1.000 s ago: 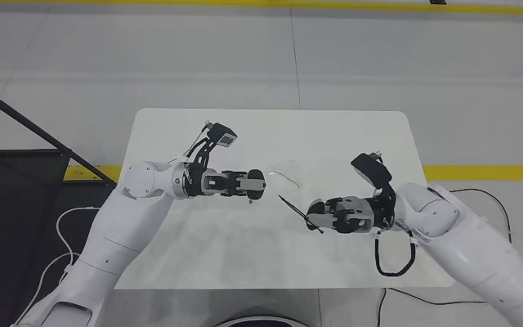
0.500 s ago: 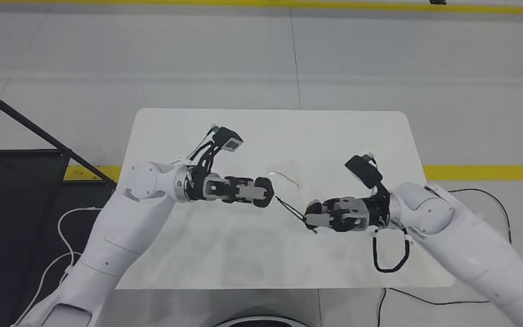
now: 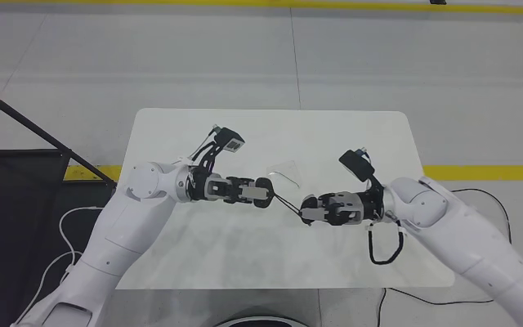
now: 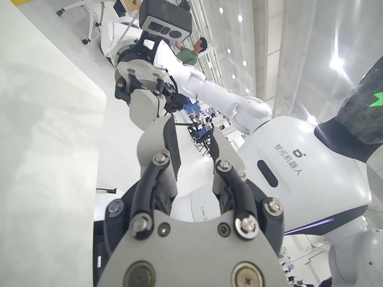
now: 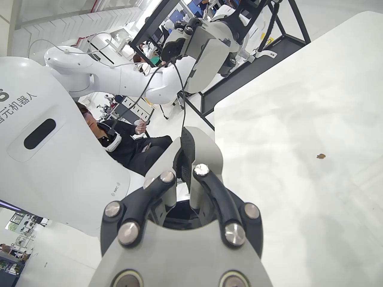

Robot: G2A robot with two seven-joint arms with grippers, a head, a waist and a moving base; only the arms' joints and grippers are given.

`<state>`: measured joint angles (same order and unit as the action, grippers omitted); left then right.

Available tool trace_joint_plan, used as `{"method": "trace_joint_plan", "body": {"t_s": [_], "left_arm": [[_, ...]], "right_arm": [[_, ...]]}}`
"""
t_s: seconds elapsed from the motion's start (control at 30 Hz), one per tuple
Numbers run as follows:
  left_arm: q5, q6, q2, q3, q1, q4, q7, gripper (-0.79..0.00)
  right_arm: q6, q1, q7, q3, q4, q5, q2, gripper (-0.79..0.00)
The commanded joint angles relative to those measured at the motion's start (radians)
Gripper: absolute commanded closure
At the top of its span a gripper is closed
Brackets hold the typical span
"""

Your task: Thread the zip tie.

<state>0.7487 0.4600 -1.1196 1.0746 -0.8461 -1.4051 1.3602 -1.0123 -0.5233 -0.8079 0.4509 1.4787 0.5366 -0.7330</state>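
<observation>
Holds the zip tie (image 3: pixel 288 206), a thin black plastic strip, slanting at frame centre above the smooth white table (image 3: pixel 359 139), in the right gripper (image 3: pixel 307 211), jaws clamped on its lower end, forearm level. Faces it with the left gripper (image 3: pixel 270 194), jaws apart at the strip's upper tip, arm level from frame left.

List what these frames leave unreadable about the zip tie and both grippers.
- Top view: whether the zip tie actually touches the left gripper. The strap is too thin and small there to tell.
- Right wrist view: which end of the tie the right gripper clamps. The shut gripper itself covers that part.
- Top view: what the pale thin item lying on the table is. It is too small to identify.
</observation>
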Motion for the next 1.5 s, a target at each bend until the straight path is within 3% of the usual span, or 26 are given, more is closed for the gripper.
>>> {"method": "trace_joint_plan", "body": {"t_s": [0.0, 0.5, 0.63, 1.13, 1.47], "left_arm": [[0.001, 0.001, 0.000, 0.000, 0.001, 0.002, -0.001, -0.305], [0.008, 0.008, -0.001, -0.002, 0.005, 0.013, -0.009, -0.215], [0.007, 0.008, -0.001, -0.002, 0.005, 0.012, -0.008, -0.145], [0.007, 0.005, -0.001, -0.006, 0.009, 0.015, -0.005, -0.157], [0.004, 0.005, -0.001, -0.010, 0.010, 0.015, -0.005, -0.018]], "right_arm": [[0.000, 0.006, 0.000, -0.007, -0.003, 0.000, -0.002, 0.000], [0.000, 0.030, 0.000, -0.038, -0.011, 0.005, -0.005, 0.000], [0.000, 0.034, 0.000, -0.043, -0.011, 0.004, -0.005, 0.000], [0.000, 0.045, 0.000, -0.059, -0.007, 0.001, -0.002, 0.000], [0.000, 0.046, 0.000, -0.061, -0.007, 0.003, -0.002, 0.000]]}}
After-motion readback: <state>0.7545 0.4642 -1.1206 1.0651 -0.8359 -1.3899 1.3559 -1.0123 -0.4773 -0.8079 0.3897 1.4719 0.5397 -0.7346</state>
